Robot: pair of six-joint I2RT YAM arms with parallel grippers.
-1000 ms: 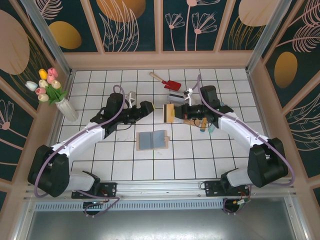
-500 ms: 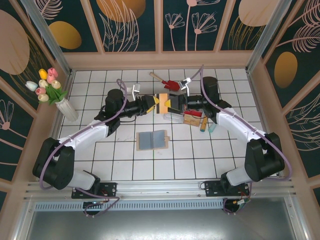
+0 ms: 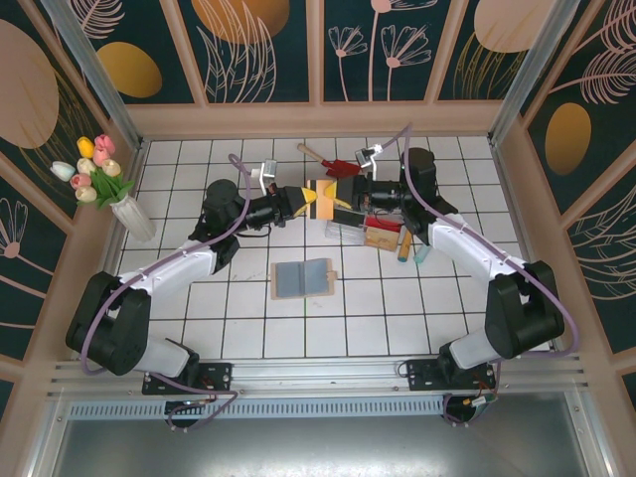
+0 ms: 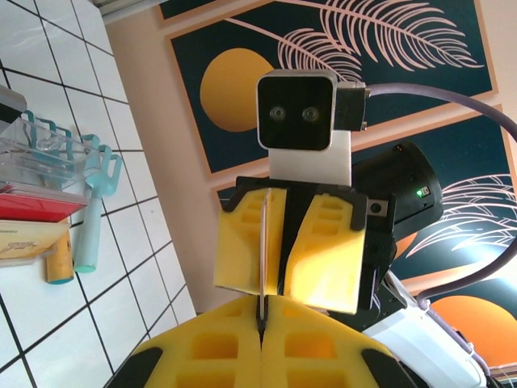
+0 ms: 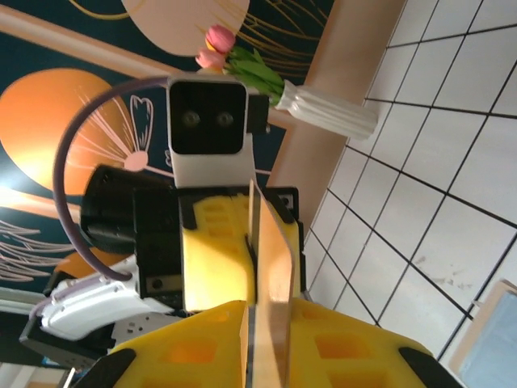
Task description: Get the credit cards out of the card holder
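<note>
I'm seeing left gripper (image 3: 311, 199) clamping the credit card (image 3: 324, 192) mid-air | right gripper (image 3: 344, 194) jaws sitting slightly apart around it | card holder (image 3: 303, 278) lying open on the table (image 3: 248, 328)

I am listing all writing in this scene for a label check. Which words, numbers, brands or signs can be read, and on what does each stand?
No text can be read in these pictures.
Tan flat pack, left wrist view: faint marks, too blurred to read.
Credit card, held in the air: no print can be made out.
Card holder, lying open: no print shows.
</note>
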